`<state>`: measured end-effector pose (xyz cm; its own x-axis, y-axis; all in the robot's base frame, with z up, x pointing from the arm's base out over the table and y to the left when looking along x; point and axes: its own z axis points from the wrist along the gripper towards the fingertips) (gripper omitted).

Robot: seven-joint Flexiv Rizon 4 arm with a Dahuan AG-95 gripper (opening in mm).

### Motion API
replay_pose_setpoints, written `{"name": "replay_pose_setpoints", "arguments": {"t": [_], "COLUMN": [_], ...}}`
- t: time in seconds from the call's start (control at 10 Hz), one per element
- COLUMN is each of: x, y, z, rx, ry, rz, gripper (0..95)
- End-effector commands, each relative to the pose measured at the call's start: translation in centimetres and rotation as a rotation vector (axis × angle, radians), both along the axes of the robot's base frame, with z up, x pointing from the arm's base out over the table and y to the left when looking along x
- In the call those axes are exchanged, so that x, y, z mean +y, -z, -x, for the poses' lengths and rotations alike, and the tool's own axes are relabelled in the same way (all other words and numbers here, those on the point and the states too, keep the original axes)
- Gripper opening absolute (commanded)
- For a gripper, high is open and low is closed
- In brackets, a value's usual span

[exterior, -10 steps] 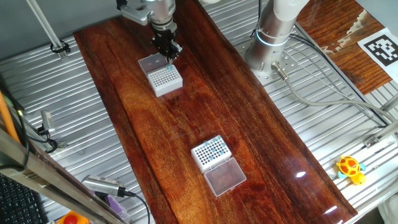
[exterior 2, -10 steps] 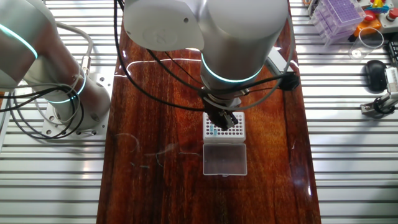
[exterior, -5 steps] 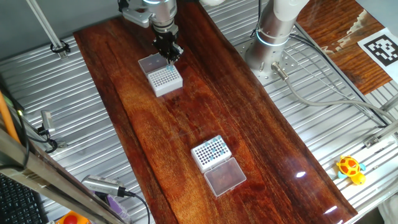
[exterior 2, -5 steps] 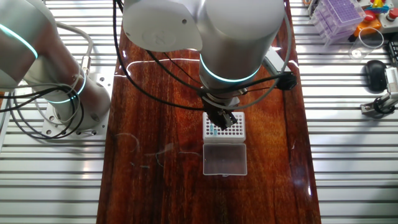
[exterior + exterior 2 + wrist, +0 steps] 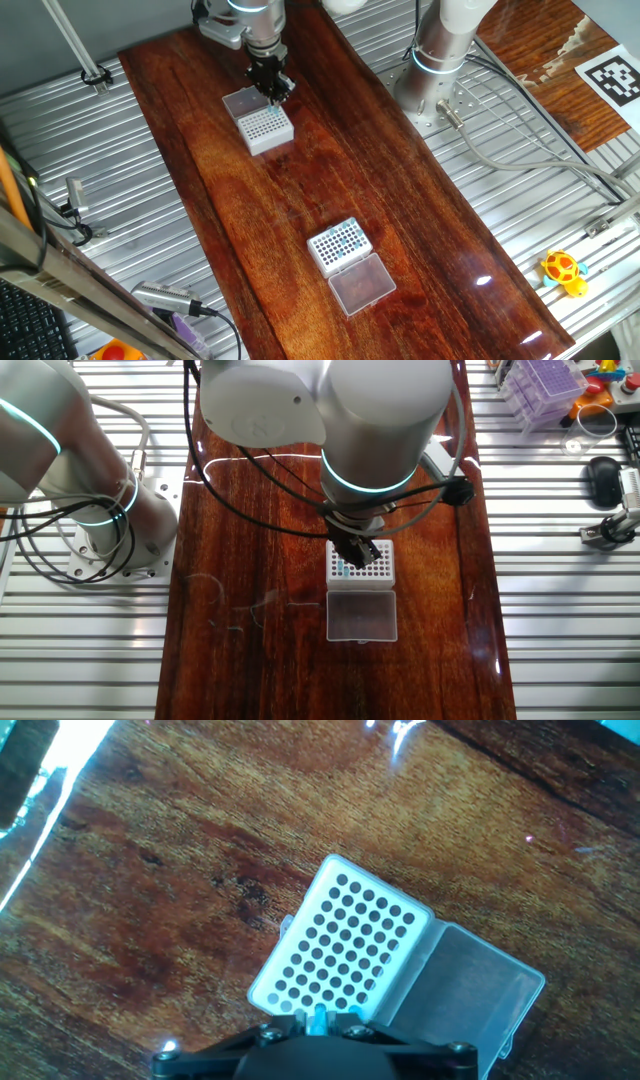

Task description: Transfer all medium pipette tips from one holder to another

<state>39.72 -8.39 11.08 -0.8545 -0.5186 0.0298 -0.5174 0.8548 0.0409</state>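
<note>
While a slender teal-blue plastic pipette tip [image 5: 318, 1016] showed at the fingers [image 5: 344, 570] of the black two-finger gripper [image 5: 273, 92], its cone hung over the end rows of the white perforated tip holder [image 5: 265, 125] at the far end of the dark red wooden table [image 5: 330, 170], with most of that holder's holes looking dark and empty. The fingers appeared closed on the tip, though the hand view cut them off at the bottom edge. The holder's clear hinged lid [image 5: 361, 616] lay open flat beside it. Well apart, at the near end of the table, the second white holder [image 5: 339, 244] carried the rest of the small teal-blue tips [image 5: 345, 238] as dots in its grid, its own clear lid [image 5: 362, 283] open beside it.

I judged the step in hand to be seating one tip into the far holder, early in the task. The next move called for lining the cone squarely over a free hole, lowering straight, and only then releasing.
</note>
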Motion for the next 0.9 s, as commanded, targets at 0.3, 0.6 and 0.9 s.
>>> {"name": "replay_pose_setpoints", "arguments": {"t": [0.3,0.6,0.9], "x": [0.0,2.9,9.5], "y": [0.0,-0.6,-0.8], "z": [-0.1,-0.8,-1.4], "rx": [0.000,0.007,0.007], "ry": [0.021,0.090,0.189], "rz": [-0.005,-0.005,-0.017], "gripper": [19.0,19.0,19.0]}}
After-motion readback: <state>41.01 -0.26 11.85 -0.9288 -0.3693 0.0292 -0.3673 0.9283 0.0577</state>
